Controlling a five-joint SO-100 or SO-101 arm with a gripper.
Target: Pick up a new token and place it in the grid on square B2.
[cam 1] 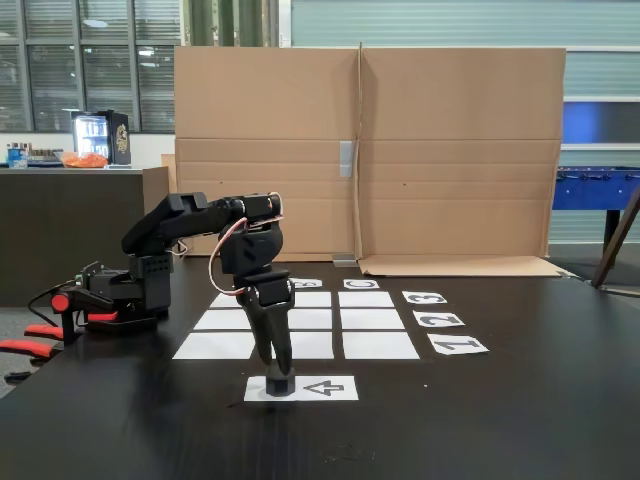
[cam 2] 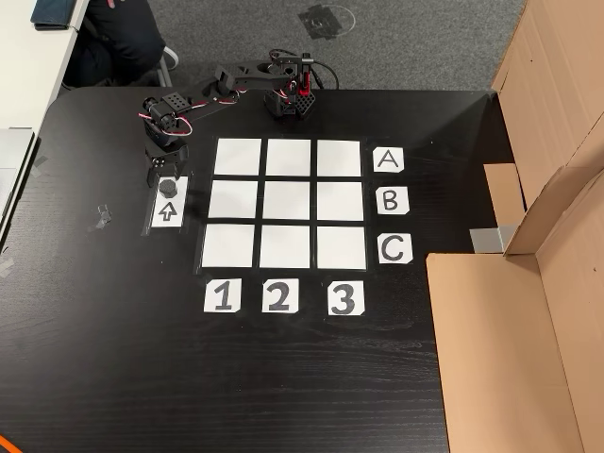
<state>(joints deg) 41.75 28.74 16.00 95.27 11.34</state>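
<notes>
A dark grey token (cam 1: 279, 383) (cam 2: 168, 186) sits outside the empty white grid (cam 2: 287, 202), square B2 (cam 2: 287, 201) bare.

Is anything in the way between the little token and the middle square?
Nothing visible. The token sits on the arrow strip under the gripper; the cells toward square B2 look bare.

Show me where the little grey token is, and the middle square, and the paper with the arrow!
token (cam 2: 168, 186): fixed view from above, its dark top.
square B2 (cam 2: 287, 201): same view, middle of the blank paper.
arrow paper (cam 1: 325, 388): fixed side view, on the arrow.
</notes>
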